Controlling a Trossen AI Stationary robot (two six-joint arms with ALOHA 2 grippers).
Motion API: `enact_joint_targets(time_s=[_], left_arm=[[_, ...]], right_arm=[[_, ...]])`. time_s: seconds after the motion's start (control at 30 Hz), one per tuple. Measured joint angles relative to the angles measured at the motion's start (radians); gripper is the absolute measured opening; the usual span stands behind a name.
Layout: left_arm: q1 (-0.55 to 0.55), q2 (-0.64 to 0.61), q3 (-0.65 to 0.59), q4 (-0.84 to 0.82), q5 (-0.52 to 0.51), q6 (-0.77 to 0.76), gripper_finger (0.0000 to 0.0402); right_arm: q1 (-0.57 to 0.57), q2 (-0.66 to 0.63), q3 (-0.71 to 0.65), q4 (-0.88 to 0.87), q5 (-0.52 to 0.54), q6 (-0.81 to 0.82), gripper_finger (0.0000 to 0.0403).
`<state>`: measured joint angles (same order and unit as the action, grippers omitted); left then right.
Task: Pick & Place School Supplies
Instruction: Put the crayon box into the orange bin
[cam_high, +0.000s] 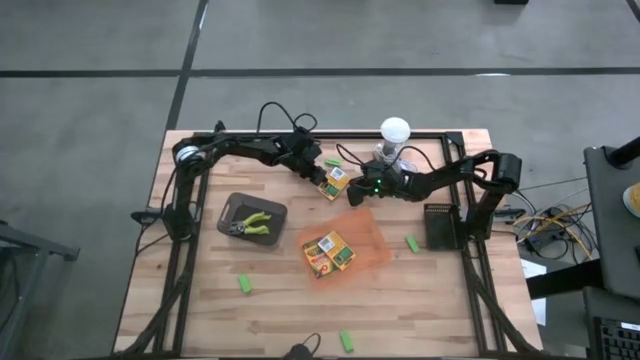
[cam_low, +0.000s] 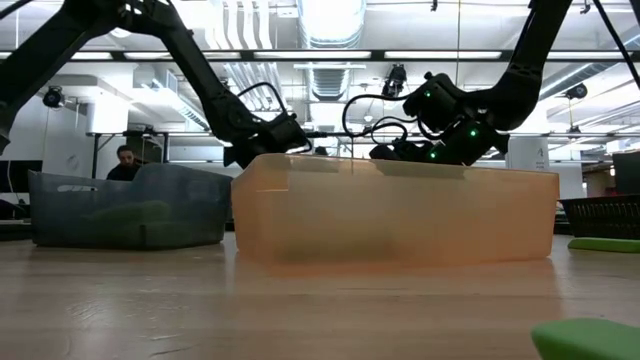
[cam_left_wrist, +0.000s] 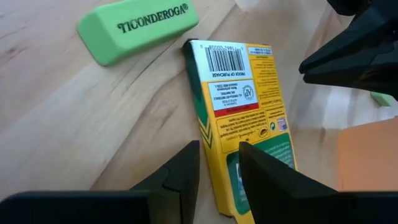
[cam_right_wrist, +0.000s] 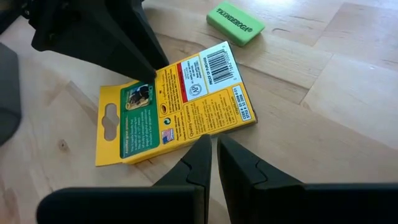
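A yellow-and-green crayon box (cam_high: 336, 182) lies barcode side up on the table's far middle, between my two grippers. My left gripper (cam_left_wrist: 219, 146) comes at the box (cam_left_wrist: 239, 81) from the left, slanting down. It is open astride one long edge, near the hang-tab end. My right gripper (cam_right_wrist: 214, 142) is shut, its tips at the opposite long edge (cam_right_wrist: 205, 135). A green eraser (cam_left_wrist: 137, 28) lies just beyond the box. Two more crayon boxes (cam_high: 329, 253) lie in the orange tray (cam_high: 368, 225). In the low view that tray hides the box. My left gripper has one finger (cam_left_wrist: 264, 171) over the box's printed face and the other (cam_left_wrist: 183, 171) beside its dark green side (cam_left_wrist: 200, 118). I cannot tell whether either touches. My right gripper's shut tips stand at the box's long edge, on the box's right; touch cannot be told.
A dark grey tray (cam_high: 232, 205) at the left holds plier-like tools (cam_high: 255, 225). Green erasers lie at the near side (cam_high: 243, 284) (cam_high: 346, 340) and right of the orange tray (cam_high: 411, 243). A white lamp (cam_high: 394, 132) and a black basket (cam_high: 440, 225) stand at the right.
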<state>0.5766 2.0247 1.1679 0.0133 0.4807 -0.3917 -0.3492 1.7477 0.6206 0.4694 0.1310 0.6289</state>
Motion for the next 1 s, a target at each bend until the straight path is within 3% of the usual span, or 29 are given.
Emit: enact_joint_targets(time_s=[0.6,0.9,1.0], left_arm=[[-0.003,0.003,-0.001,0.014,0.018,-0.027,0.0119],[-0.003,0.004,-0.001,0.013,0.02,-0.027,0.0119],[-0.003,0.004,-0.001,0.013,0.02,-0.027,0.0119]], right_arm=[[0.0,0.002,0.003,-0.042,-0.001,0.009,0.0026],[0.003,0.002,0.094,-0.284,-0.039,0.057,0.0026],[0.003,0.002,0.124,-0.284,-0.051,0.046,0.0026]])
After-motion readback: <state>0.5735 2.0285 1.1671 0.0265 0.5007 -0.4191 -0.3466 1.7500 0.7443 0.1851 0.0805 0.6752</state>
